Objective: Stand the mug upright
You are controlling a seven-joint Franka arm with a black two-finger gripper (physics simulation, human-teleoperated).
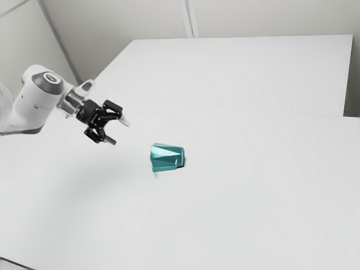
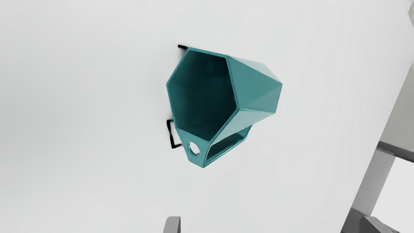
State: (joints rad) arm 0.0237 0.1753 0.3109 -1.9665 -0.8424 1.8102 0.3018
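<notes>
One arm, yours, enters at ext. view's L; round badge [image 1: 52, 78] on its white shell, text too small for you to read. Next to the R, your gripper [image 1: 118, 132] hangs above the table [image 1: 253, 208], fingers spread wide, nothing held; wrist view agrees, tips well apart w/ no obj. between them. Prob. kept wide so you can get them round a body or handle w/o knocking it. Further R, approx. mid-table, is the teal mug [image 1: 167, 157]: on its side, not upright, so goal not met as it lies. Its mouth [image 2: 203, 94] faces the gripper's side, i.e. ext. view's L; narrower base end pts to ext. view's R. Faceted walls likely stop it rolling, hence it rests stable on a flat. Handle [image 2: 224, 147] sticks out sideways from the body, w/ a hole through its part by the rim; you may find it useful as a grip, but it could also catch a finger. Thin dark marks [image 2: 171, 134] beside the mouth: can't tell you what they are, poss. shadow. No brand, label or writing on the mug faces you can see. Est. for you: needs a firm hold, then a tilt to bring the base under; risk = slip on the tapered wall.
</notes>
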